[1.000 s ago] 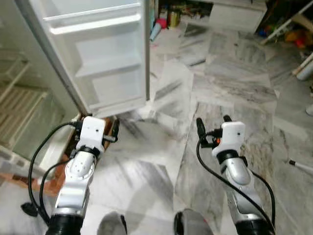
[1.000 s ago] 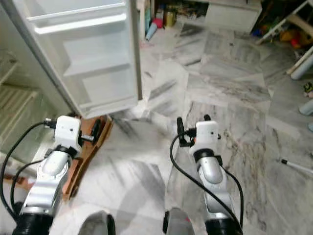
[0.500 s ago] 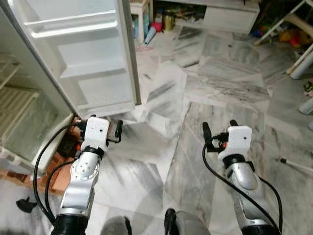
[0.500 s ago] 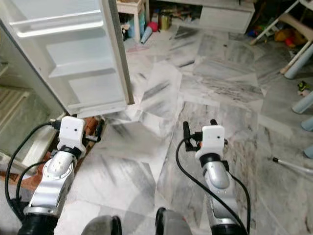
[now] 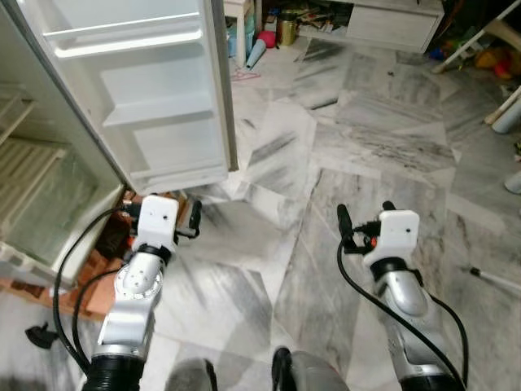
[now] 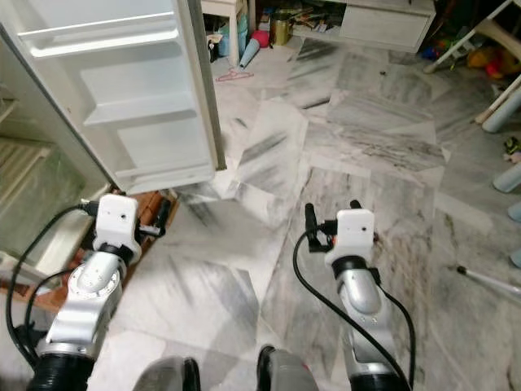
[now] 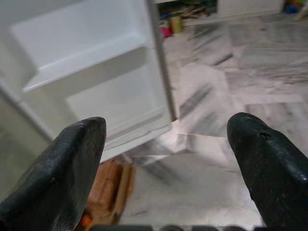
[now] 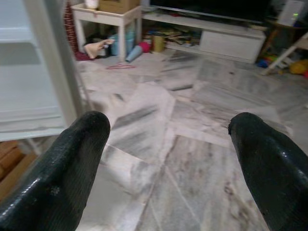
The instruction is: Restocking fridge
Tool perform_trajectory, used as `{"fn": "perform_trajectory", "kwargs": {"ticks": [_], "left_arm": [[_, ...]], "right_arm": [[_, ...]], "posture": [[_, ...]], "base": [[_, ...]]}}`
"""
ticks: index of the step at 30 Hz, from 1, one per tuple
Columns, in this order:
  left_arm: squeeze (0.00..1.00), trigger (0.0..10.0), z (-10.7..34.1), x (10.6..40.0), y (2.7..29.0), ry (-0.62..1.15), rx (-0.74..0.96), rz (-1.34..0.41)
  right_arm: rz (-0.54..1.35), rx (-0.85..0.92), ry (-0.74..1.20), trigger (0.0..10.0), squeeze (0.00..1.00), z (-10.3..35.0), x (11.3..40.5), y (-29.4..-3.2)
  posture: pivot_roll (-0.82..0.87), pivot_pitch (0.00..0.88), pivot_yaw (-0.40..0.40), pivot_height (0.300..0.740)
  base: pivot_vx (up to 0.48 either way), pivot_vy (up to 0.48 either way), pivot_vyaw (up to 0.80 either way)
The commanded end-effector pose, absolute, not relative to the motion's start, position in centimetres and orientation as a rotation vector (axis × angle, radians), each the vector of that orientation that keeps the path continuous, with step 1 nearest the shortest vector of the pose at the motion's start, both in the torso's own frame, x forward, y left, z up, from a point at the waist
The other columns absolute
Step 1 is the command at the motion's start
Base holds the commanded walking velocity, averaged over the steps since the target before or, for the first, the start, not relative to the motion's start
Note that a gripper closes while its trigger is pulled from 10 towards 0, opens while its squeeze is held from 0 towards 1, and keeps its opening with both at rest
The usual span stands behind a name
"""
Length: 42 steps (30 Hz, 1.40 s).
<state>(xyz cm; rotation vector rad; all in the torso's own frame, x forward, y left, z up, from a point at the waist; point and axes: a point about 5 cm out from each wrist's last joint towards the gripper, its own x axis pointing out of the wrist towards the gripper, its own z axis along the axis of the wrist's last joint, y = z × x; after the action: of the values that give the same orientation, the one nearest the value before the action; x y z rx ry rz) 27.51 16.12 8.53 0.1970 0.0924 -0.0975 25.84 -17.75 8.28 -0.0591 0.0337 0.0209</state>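
Since half a second ago our head view has swung a little; the fridge door sits slightly further right in frame, arms hold the same pose as before. Fridge door (image 5: 155, 90) stands wide open at our front left, its white inner shelves bare. Beside it the fridge interior (image 5: 37, 204) shows a glass shelf and a wire rack. Our left gripper (image 5: 167, 218) is raised just below the door's bottom edge, over the marble floor (image 5: 326, 155), jaws spread wide and holding nothing; the left wrist view shows both black fingers (image 7: 62, 168) well apart with the door between them. Our right gripper (image 5: 364, 218) is raised over the floor to the right, jaws spread too, nothing held; fingers (image 8: 67, 163) wide apart in the right wrist view. A wooden pallet (image 6: 151, 213) lies under the fridge near the left gripper. Far back we see a low white cabinet (image 5: 395, 20), a small white side table (image 8: 108, 17), a brass-coloured can (image 8: 158, 42), and a pink hanger (image 8: 120, 66) on the floor. A thin white stick (image 5: 496, 279) lies at far right.
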Motion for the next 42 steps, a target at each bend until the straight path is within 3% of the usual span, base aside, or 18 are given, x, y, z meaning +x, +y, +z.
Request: {"fn": "perform_trajectory", "kwargs": {"ticks": [1, 33, 42], "left_arm": [[0.0, 10.0, 8.3, 27.4, 15.9, 0.099, 0.195, -0.107], [0.0, 10.0, 8.5, 27.5, 14.3, 0.076, 0.182, -0.164], [0.0, 10.0, 8.5, 27.4, 14.9, 0.067, 0.16, -0.103]], "right_arm": [[0.016, -0.06, 0.029, 10.0, 0.0, 8.4, 25.7, -17.9], [0.023, -0.051, 0.014, 10.0, 0.0, 8.8, 26.1, -17.5], [0.037, -0.045, -0.007, 10.0, 0.0, 9.2, 26.2, -17.2]], "posture": [[-0.04, 0.079, 0.011, 0.74], [-0.04, 0.089, 0.013, 0.74], [-0.04, 0.082, 0.007, 0.74]], "base": [[0.0, 0.0, -0.8], [0.336, 0.0, -0.8], [0.193, 0.0, 0.0]]}}
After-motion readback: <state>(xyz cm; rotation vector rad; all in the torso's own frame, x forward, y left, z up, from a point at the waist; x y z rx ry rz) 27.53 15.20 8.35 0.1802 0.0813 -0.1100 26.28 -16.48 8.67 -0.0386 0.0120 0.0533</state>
